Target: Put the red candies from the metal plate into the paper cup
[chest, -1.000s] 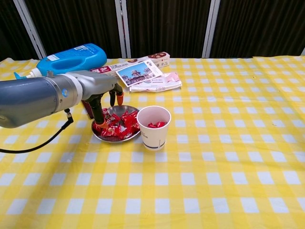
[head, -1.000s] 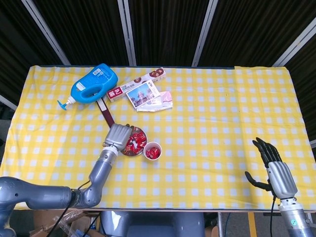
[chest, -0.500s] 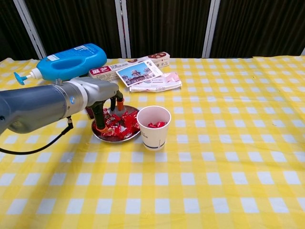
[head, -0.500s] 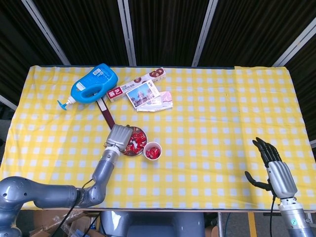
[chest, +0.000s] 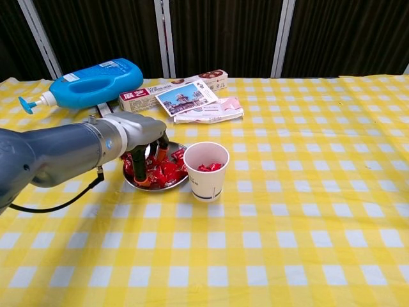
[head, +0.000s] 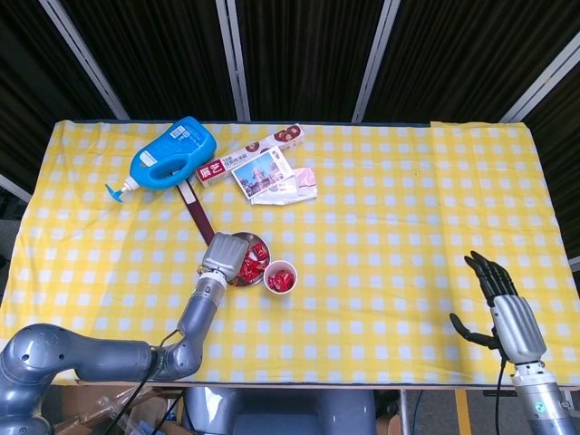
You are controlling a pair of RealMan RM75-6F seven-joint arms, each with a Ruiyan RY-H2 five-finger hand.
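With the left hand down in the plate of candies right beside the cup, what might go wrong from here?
Two risks stand out. The paper cup stands right beside the metal plate, so the left hand swinging over could knock it down. The red candies lie piled together, so the fingers may drag several over the shallow rim onto the table.

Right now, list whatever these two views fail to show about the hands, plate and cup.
- Whether the left hand holds a candy: its fingers reach into the red candies in the chest view, and its back covers them in the head view.
- The metal plate: partly hidden by that hand.
- The number of candies in the paper cup: too small.
- The right hand: head view only.
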